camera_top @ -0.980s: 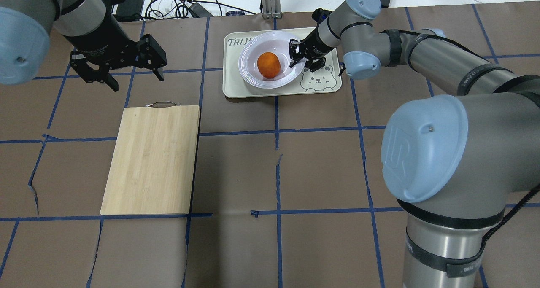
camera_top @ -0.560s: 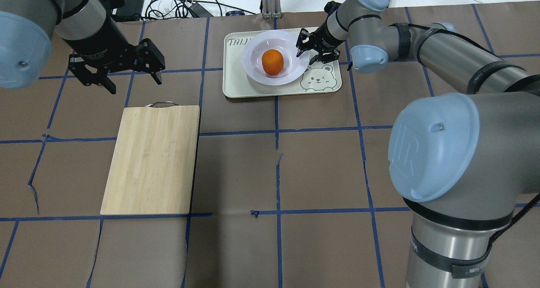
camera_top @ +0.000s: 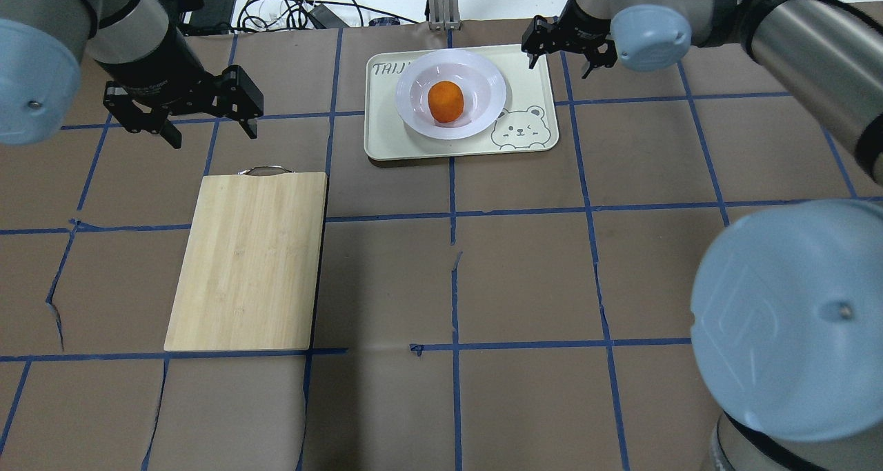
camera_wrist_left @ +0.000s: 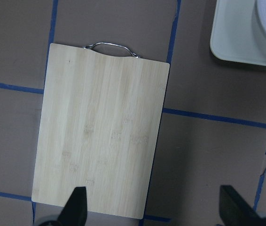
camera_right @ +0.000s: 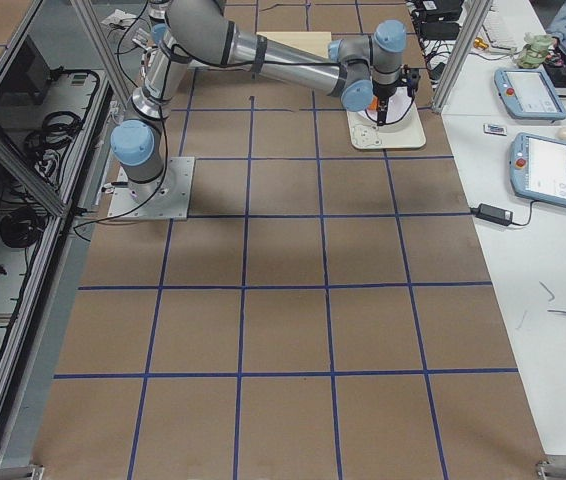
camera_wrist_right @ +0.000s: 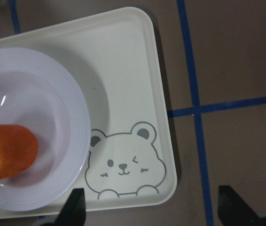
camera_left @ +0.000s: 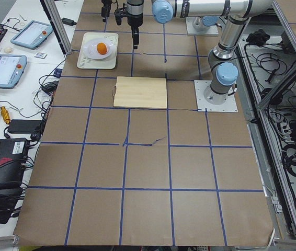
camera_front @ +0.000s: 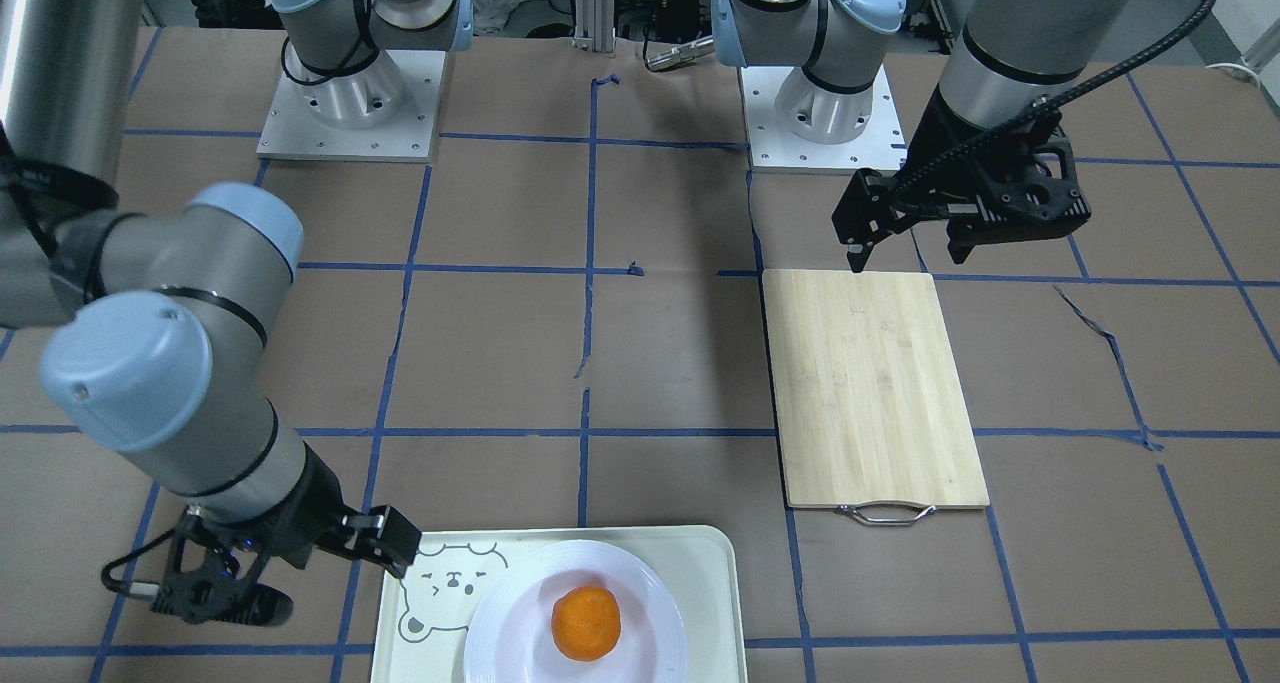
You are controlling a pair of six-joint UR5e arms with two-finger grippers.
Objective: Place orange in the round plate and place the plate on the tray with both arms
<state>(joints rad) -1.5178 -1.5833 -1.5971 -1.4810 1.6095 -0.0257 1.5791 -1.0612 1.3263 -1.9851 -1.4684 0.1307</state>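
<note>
The orange [camera_top: 445,101] lies in the sunken centre of the round white plate [camera_top: 484,114], which rests flat on the mint-white tray [camera_top: 532,78] beside the bear drawing. In the right wrist view the orange [camera_wrist_right: 6,151], the plate [camera_wrist_right: 74,117] and the tray [camera_wrist_right: 128,70] lie below and to the left. My right gripper [camera_top: 559,67] hangs open over the tray's far right corner, apart from the plate and holding nothing. My left gripper [camera_top: 212,136] stands open and empty above the table, high over the cutting board.
A bamboo cutting board [camera_top: 248,261] with a metal handle lies on the left half of the brown, blue-taped table. Cables and devices sit past the table's far edge. In the front-facing view the right gripper [camera_front: 330,588] is left of the tray [camera_front: 700,563].
My right gripper came off the plate's right rim and drew back up and to the right, past the tray's corner. The plate now sits flat. My left gripper shifted slightly left.
</note>
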